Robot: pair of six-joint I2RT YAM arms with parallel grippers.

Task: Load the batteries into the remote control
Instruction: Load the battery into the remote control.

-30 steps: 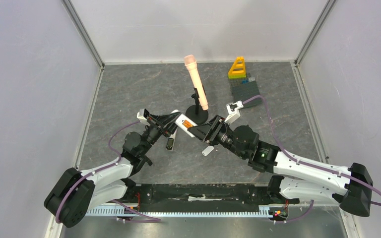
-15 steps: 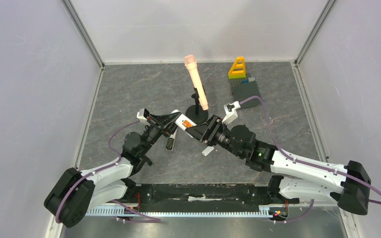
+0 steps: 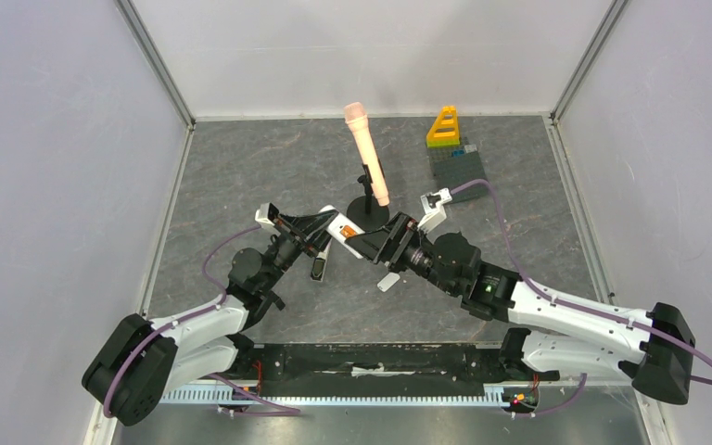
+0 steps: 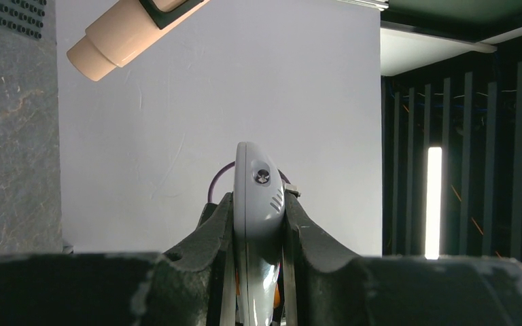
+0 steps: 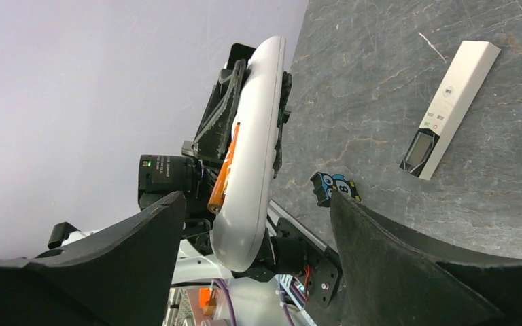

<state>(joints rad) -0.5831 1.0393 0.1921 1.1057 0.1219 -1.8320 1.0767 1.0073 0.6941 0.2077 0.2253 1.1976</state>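
**Two orange batteries in the raised remote, right fingers spread around it**

One grey table (image 3: 232,176), walled in white on the left, far and right sides. Two arms: left arm (image 3: 195,324) and right arm (image 3: 565,315), reaching in from the near edge to meet at mid-table. One peach microphone (image 3: 367,153), tilted on one black stand (image 3: 368,215). One grey studded plate (image 3: 459,169) at the far right, with one yellow triangular toy (image 3: 443,128) on its far end. Two remotes: the white remote (image 5: 255,136) lifted off the table, and a second remote (image 5: 448,109) lying flat beside the left arm's wrist. One small white strip (image 3: 387,281) on the table near the right arm's wrist. Two orange batteries (image 5: 223,170) in view, lying along the slot in the white remote's back.

Bare slab across the far left and along the right wall, nearer than the plate. Tight in the middle: stand just behind the two grippers, second remote and white strip just beside them.

Left gripper (image 4: 258,204): closed hard on the white remote, one finger against each face, remote edge-on in the left wrist view. Right gripper (image 5: 257,204): spread wide, holding nothing, one finger to each side of the white remote and apart from it.
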